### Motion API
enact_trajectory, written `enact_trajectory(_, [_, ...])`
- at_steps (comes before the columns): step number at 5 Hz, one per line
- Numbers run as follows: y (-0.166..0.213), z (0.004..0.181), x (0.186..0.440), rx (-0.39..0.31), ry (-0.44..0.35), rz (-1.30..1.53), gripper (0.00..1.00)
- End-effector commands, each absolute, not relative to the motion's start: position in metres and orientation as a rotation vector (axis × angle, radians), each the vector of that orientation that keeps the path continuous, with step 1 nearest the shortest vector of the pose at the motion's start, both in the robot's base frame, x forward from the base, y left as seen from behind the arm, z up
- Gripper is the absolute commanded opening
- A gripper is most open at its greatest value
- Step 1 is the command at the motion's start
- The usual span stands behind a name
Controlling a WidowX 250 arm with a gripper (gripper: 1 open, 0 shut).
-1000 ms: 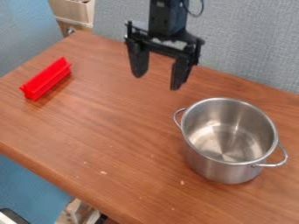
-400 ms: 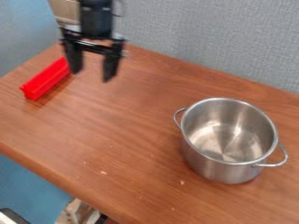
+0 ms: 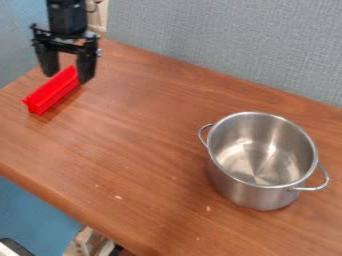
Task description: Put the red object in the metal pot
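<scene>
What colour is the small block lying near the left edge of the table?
Bright red; it shows clearly in the camera view, the only one.

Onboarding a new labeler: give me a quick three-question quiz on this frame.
1. True or false: the red block already lies inside the metal pot.
2. The gripper is: A) shut on the block, B) open and over the block's far end, C) open over the pot.
3. Fill in: the pot holds ____.

Key: 1 false, the block lies on the wooden table near its left edge. 2 B, its fingers stand apart and nothing is held. 3 nothing, its bare steel bottom shows.
</scene>
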State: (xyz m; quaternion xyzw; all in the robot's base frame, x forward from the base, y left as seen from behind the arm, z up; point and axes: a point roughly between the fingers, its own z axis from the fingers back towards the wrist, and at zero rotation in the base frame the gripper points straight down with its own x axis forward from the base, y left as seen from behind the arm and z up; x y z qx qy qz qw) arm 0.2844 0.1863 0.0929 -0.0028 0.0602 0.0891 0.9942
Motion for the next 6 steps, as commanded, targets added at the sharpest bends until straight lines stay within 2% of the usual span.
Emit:
enact_trajectory(1, [0.210,0.107,0.293,0.033,0.054,0.177,1.00])
enact_trajectory(6, [0.247,0.084,0.301,0.062,0.063,0.186,1.00])
